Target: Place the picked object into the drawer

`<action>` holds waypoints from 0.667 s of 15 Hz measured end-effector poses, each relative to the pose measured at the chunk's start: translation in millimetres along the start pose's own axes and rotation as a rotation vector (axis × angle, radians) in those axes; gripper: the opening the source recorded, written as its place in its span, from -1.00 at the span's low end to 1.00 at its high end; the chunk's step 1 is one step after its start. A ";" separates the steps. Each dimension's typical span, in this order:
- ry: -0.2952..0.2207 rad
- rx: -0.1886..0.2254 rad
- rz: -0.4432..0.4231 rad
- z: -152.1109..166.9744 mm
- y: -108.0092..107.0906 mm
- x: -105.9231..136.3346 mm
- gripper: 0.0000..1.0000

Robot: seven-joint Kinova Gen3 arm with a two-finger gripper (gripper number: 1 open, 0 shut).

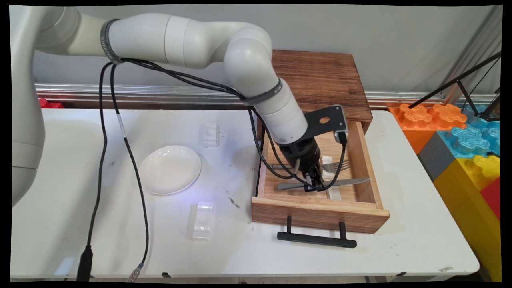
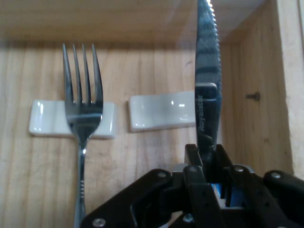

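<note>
Robot lab, Kinova arm (image 1: 188, 40) w/ cables, foam blocks (image 1: 460, 140)

The knife (image 2: 207, 71) blade bears a small stamped mark, too blurred to read; nothing else is lettered

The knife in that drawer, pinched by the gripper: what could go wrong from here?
The gripper pinches the knife by its narrow handle, so the long serrated blade could swivel or slip out. The blade runs close to the drawer side wall and might catch there. The fork, lying on a white rest just beside the knife, could get nudged. A second white rest lies under the knife and might shift too.
</note>
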 end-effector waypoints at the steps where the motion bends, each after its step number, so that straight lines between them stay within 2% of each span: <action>1: -0.003 -0.005 -0.011 2.9 -0.4 -1.6 -1.00; 10: -0.027 -0.022 -0.080 18.2 -5.9 -12.8 -1.00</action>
